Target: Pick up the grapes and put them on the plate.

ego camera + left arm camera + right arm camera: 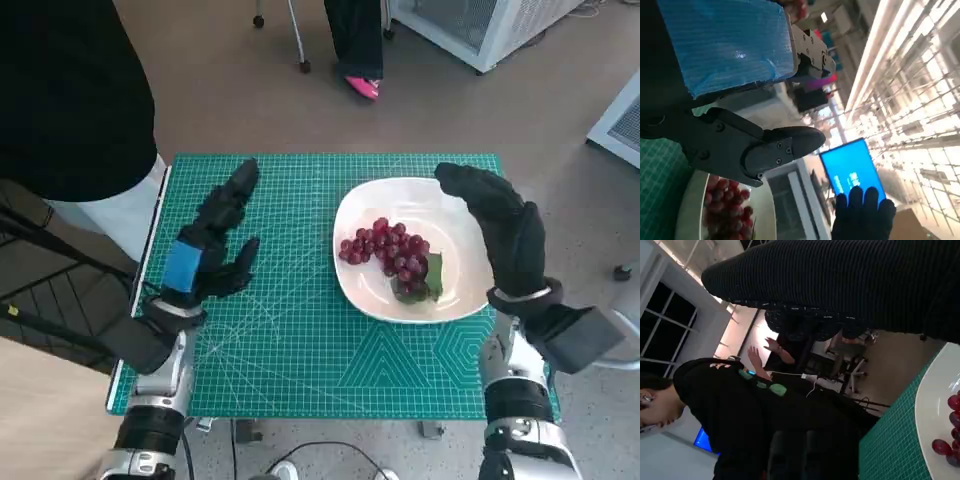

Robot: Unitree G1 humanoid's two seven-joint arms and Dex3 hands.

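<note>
A bunch of dark red grapes [388,250] with a green leaf lies on the white plate [455,235], which sits on the right half of the green cutting mat. My right hand [508,235] hovers over the plate's right rim with curved fingers held together and holds nothing. My left hand [215,245] is raised over the mat's left half, well apart from the plate, fingers extended and empty. The left wrist view shows the grapes [725,202], the plate [687,210] and the gloved right hand [862,215]. A few grapes [950,432] show on the plate [930,405] in the right wrist view.
The green mat [290,340] covers the small table. A person in black [70,90] sits close to the table's left side, also seen in the right wrist view [740,410]. Another person's legs and pink shoe [362,86] stand beyond the far edge.
</note>
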